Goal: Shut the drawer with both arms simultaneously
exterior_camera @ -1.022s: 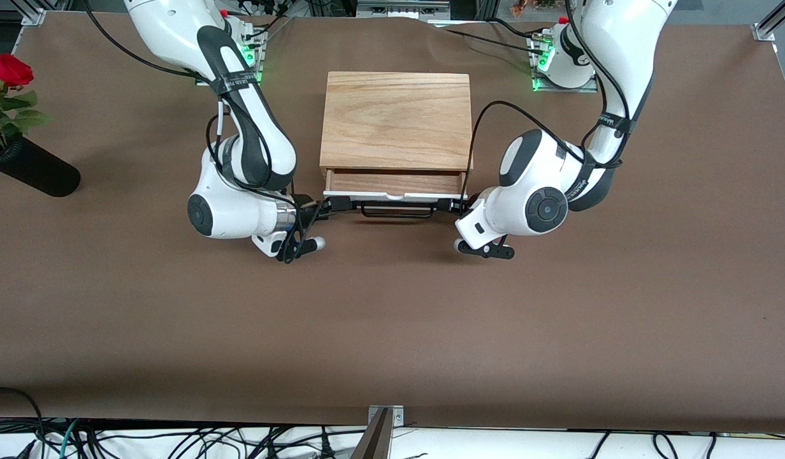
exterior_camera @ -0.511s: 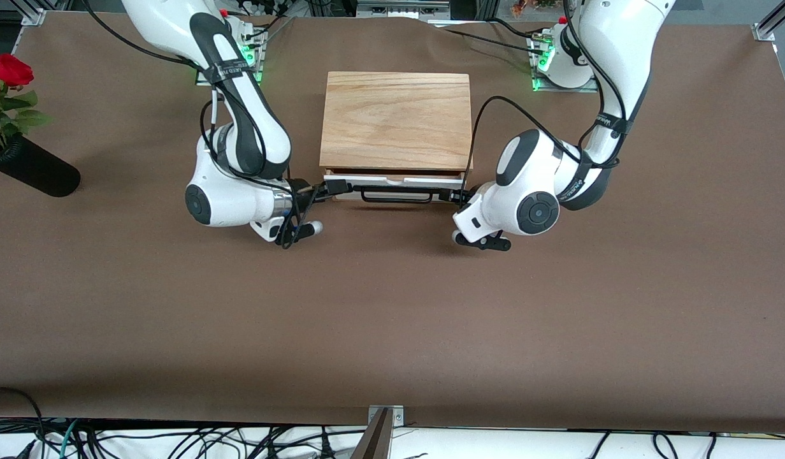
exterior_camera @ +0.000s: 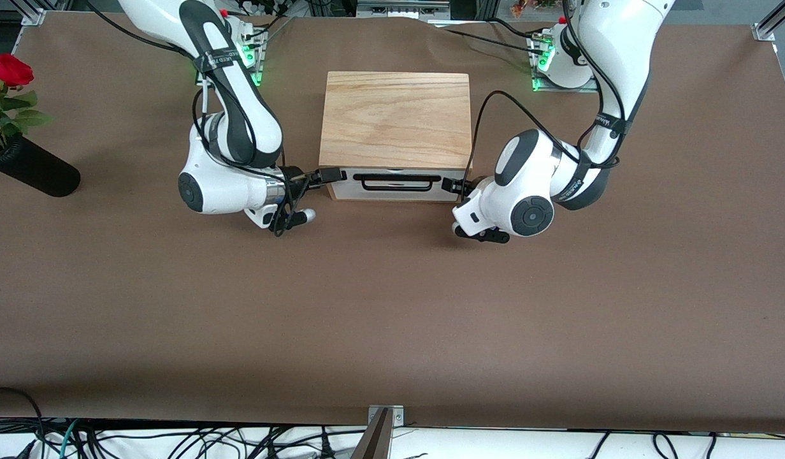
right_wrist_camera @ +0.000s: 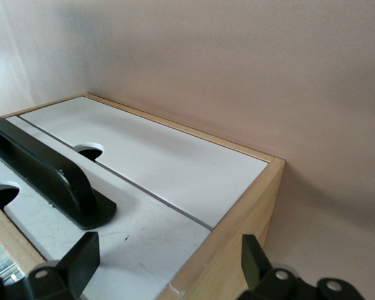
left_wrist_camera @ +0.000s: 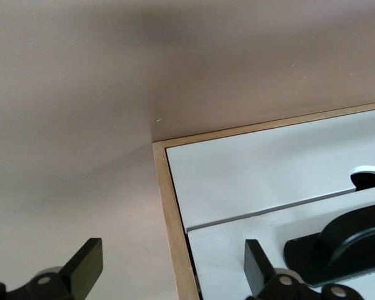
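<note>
Two hands are sitting at the drawer front right now, one at each end of it. The left hand [exterior_camera: 452, 185] is reaching in low at the corner toward the left arm's end of the bench, fingers [left_wrist_camera: 257, 262] spread wide, with one finger lying over the white panel and the other [left_wrist_camera: 87, 261] out over the bare bench beside the box. The right hand [exterior_camera: 329, 175] is doing the same at the corner toward the right arm's end, fingers [right_wrist_camera: 252, 257] also spread, straddling the oak edge. Between them the drawer [exterior_camera: 392, 183] is sitting flush in the wooden box [exterior_camera: 396, 118], no wood interior showing, its black bar handle [exterior_camera: 396, 184] facing the front camera. The box is standing mid-bench [exterior_camera: 392, 319] between both arms. Well apart, at the right arm's end, a black vase [exterior_camera: 32, 167] is holding red roses [exterior_camera: 7, 70].
</note>
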Controlling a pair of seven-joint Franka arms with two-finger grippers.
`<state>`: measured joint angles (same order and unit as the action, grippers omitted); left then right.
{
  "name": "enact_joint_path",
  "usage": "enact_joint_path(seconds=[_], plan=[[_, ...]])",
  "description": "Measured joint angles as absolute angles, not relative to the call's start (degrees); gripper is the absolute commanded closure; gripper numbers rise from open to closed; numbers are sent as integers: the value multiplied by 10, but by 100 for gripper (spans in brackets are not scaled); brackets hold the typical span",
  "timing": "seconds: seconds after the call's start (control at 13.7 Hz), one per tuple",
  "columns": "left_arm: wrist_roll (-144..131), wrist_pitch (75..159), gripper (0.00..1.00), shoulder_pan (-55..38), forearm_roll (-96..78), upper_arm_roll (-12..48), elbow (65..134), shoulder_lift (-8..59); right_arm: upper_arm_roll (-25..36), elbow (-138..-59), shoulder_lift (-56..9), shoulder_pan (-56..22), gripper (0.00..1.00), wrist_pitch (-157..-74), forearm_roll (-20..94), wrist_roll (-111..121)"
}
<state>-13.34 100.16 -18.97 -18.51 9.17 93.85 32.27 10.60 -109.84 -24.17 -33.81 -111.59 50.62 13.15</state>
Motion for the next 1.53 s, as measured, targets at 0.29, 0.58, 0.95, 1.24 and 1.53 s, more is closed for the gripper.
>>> enact_joint_path(seconds=[0.29,0.58,0.95,1.24,1.53], plan=[[-133,1002,0,-190,-185,91,939,323,108,-1098,-240,-337,0,-1116,495,133],[-133,1002,0,-188,-185,90,931,321,151,-1043,-228,-331,0,-1115,392,133],[-130,1003,0,-169,-141,56,848,300,232,-964,-213,-321,0,-1103,254,137],[-130,997,0,-146,-56,52,805,262,284,-889,-197,-321,0,-1050,140,141],[-129,977,0,-126,27,40,800,213,339,-814,-179,-320,0,-897,124,138]])
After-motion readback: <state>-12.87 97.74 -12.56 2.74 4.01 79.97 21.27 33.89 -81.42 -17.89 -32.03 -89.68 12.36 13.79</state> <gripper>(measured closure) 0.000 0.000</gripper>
